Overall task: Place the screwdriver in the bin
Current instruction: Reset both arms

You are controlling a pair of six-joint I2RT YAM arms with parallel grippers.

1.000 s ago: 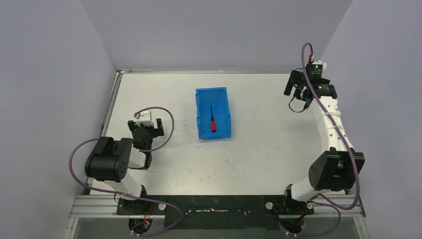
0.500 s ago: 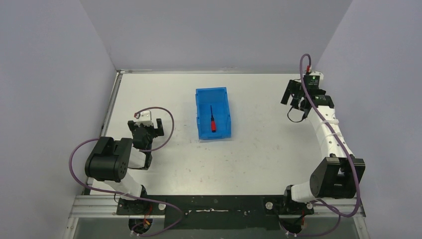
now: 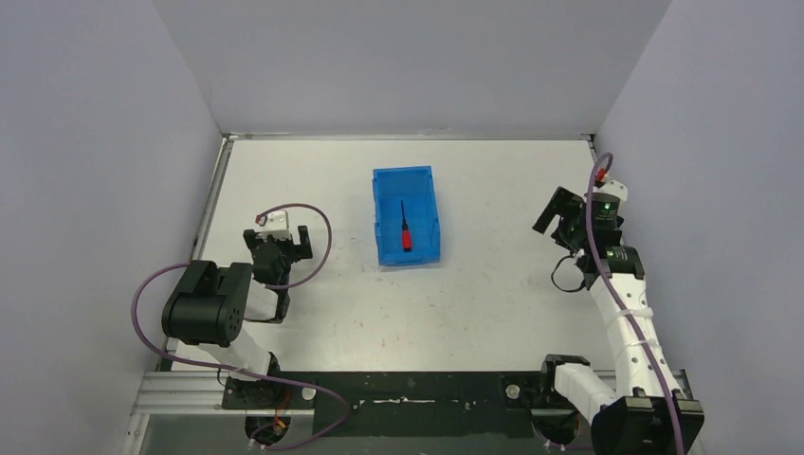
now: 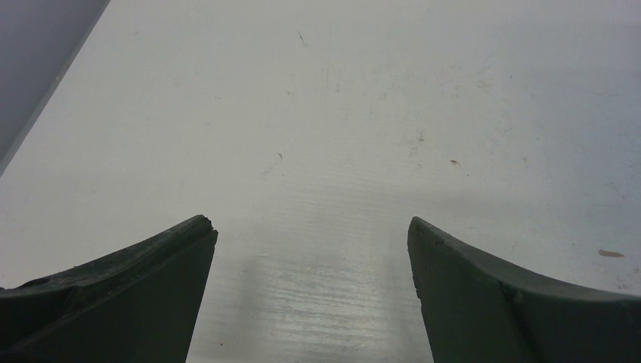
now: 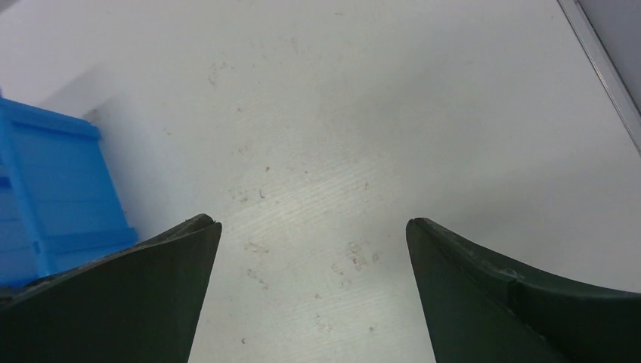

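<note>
Red-handled screwdriver (image 3: 405,230) lies inside the blue bin (image 3: 403,172).

From above, the bin sits mid-table (image 3: 521,313), the screwdriver on its floor, handle toward the near edge. The left wrist view shows the left gripper (image 4: 310,227) spread wide open over the bare surface. The right wrist view shows the right gripper (image 5: 311,223) also wide open, with the bin's wall at the left edge.

Only obstacle on bench (image 3: 502,303): bin (image 3: 424,204) at centre, raised walls; open bench w/ room either side, seemingly behind too.
</note>
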